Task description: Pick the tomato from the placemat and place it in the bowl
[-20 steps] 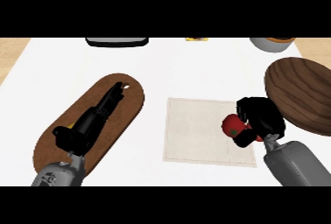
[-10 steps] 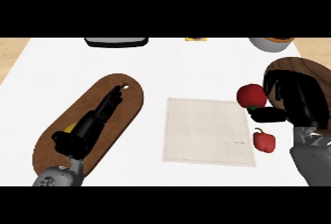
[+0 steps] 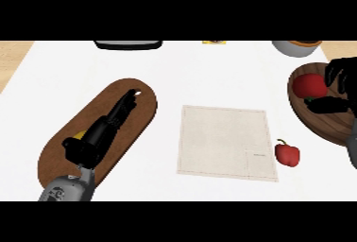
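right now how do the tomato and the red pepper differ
The tomato is round and smooth; the pepper is lobed, with a dark stem at its top. The tomato sits over the brown bowl at the right edge, with the right hand curled round it; the pepper lies untouched on the white counter, just right of the placemat. The tomato looks somewhat larger. Both are red.

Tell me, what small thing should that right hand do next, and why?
Probably lower a little and uncurl its fingers. The right hand is curled round the tomato and already sits over the brown bowl, away from the placemat, so letting go there should leave the tomato inside.
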Motion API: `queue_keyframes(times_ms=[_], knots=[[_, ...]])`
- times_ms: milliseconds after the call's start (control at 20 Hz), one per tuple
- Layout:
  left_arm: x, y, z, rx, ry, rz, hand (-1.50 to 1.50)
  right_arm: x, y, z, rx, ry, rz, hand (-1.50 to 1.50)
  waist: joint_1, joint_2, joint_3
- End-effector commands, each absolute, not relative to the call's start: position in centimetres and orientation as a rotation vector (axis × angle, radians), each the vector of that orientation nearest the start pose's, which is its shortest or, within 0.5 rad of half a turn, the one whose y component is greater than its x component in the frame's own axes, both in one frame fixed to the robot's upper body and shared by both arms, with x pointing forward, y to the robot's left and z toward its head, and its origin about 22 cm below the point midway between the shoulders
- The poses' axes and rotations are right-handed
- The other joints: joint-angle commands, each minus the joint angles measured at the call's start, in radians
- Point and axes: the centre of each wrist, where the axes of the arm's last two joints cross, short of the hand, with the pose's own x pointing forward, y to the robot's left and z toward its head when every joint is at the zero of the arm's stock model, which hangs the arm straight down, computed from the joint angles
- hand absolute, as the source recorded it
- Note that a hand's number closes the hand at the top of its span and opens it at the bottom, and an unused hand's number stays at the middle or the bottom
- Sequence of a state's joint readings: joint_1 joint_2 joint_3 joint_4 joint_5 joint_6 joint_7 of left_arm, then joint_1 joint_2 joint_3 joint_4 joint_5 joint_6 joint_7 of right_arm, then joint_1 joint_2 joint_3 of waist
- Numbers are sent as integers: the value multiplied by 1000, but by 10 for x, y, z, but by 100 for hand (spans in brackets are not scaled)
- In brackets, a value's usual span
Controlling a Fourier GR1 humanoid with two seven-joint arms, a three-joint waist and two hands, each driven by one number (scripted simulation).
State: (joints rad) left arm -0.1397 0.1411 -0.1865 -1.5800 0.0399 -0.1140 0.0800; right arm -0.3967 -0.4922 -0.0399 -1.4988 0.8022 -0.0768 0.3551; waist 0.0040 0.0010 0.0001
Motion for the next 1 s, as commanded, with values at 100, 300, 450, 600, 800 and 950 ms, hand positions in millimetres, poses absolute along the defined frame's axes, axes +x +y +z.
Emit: queue_keyframes(times_ms=[100, 300, 450, 600, 800, 950], knots=[[260, 188, 37, -180, -1606, -382, 0, 340, -368, 131, -1460, -1374, 584, 150, 10, 3, 1], [264, 210, 24, -169, -1608, -390, 0, 356, -392, 124, -1473, -1340, 603, 150, 7, 3, 0], [271, 197, 46, -177, -1606, -389, 0, 358, -406, 102, -1315, -1154, 697, 150, 18, 6, 1], [265, 203, 41, -189, -1601, -400, 0, 362, -418, 87, -1149, -1056, 658, 150, 32, 10, 2], [266, 185, 40, -193, -1604, -403, 0, 366, -443, 92, -1000, -1113, 627, -150, 35, 13, 3], [274, 193, 44, -205, -1602, -400, 0, 366, -445, 80, -982, -1260, 622, -150, 26, 11, 3]])
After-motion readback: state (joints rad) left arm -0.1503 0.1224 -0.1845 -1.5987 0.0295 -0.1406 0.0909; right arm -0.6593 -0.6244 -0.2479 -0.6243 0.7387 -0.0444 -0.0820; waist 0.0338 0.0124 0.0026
